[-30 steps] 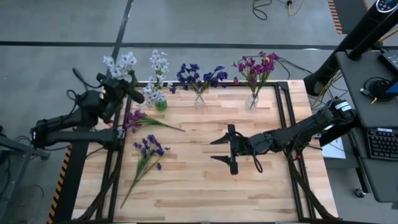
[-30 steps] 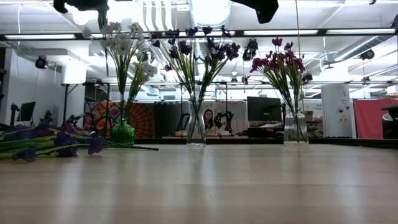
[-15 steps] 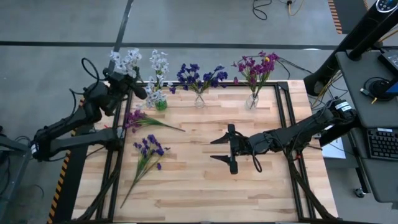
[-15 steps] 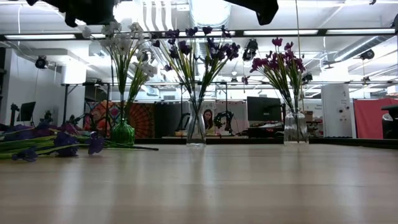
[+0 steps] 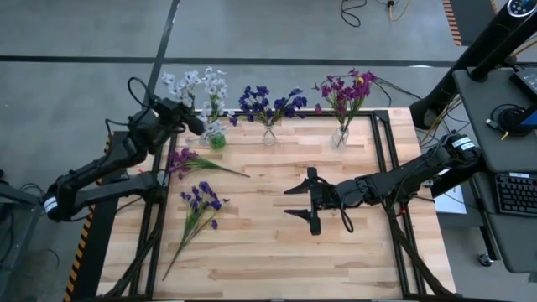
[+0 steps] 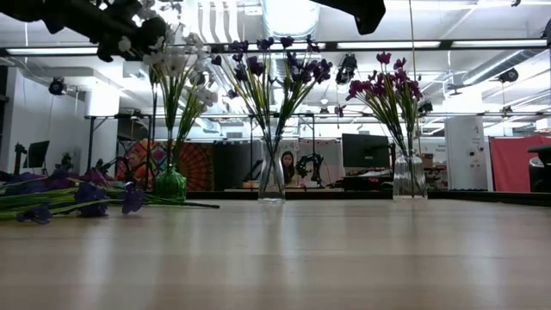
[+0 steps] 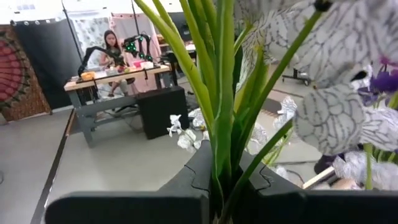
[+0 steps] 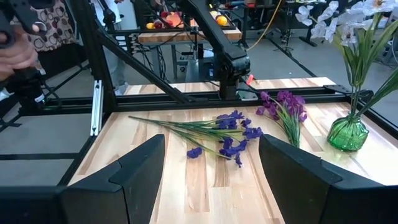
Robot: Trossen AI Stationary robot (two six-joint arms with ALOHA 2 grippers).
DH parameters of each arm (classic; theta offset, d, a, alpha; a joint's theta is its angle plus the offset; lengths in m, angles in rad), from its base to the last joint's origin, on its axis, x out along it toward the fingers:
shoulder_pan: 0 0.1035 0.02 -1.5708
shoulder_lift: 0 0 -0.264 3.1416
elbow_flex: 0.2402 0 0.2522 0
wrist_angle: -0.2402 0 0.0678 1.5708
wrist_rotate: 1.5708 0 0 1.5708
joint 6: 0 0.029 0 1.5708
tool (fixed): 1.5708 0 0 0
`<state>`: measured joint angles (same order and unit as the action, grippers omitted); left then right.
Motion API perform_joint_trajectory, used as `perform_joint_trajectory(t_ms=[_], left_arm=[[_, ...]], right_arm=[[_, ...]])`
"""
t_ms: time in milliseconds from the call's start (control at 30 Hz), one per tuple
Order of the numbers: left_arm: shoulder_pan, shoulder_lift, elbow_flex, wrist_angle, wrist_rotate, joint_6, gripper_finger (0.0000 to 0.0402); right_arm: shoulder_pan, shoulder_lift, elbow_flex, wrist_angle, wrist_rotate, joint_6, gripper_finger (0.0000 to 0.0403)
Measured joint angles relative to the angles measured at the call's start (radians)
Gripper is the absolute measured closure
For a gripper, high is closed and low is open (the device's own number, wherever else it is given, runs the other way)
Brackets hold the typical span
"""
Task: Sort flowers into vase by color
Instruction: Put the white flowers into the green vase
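Flowers, near to far. Near the desk's (image 5: 336,252) left edge, a loose dark blue-violet sprig bunch with long green stems (image 5: 200,204) lies flat, stems running toward the near-left corner. Just beyond it lies a loose magenta-purple sprig bunch (image 5: 189,159), not yet in any vase. So two bunches are left, by my read.

Mid-desk, toward the right edge: right claw (image 5: 307,200) hovers high with its two dark fingers spread wide and nothing between them, pointing at the loose bunches. It looks idle.

Far edge, three vases already stocked:
- small green glass vase (image 5: 216,141) near the far-left corner holds the whitish pale-blue sprigs (image 5: 214,88)
- clear glass vase (image 5: 268,134) at the middle of the far edge holds dark blue-violet blossoms (image 5: 268,101)
- clear glass vase on the right of the far edge (image 5: 339,137) holds magenta-purple blossoms (image 5: 346,88)

Left claw (image 5: 176,113) is up over the far-left corner, just beside the green vase, clamped tight on a whitish sprig with green stems (image 7: 217,124). Its blossoms (image 5: 180,82) stand beside those already in the vase. Looks like the insertion step; the stem end is not visibly in the vase mouth.

Judgement: well past halfway.
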<state>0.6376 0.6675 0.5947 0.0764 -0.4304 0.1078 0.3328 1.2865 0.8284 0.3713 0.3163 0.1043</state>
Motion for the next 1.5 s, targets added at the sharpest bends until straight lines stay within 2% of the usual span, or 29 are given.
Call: perform_joint_trajectory(t_ms=[200,367,800,1500], left_arm=[[0.044,-0.006,-0.042,0.065,0.096,-0.073,0.0397],[0.083,-0.001,-0.077,0.066,0.106,-0.14,0.0397],[0.085,0.002,-0.136,0.125,0.109,-0.224,0.0397],[0.085,0.032,-0.165,0.168,0.135,-0.231,0.0397]], right_arm=[[0.0,0.0,0.0,0.0,0.0,0.0,0.0149],[0.0,0.0,0.0,0.0,0.0,0.0,0.0149],[0.0,0.0,0.0,0.0,0.0,0.0,0.0149],[-0.004,0.029,0.0,0.004,0.002,0.0,0.0149]])
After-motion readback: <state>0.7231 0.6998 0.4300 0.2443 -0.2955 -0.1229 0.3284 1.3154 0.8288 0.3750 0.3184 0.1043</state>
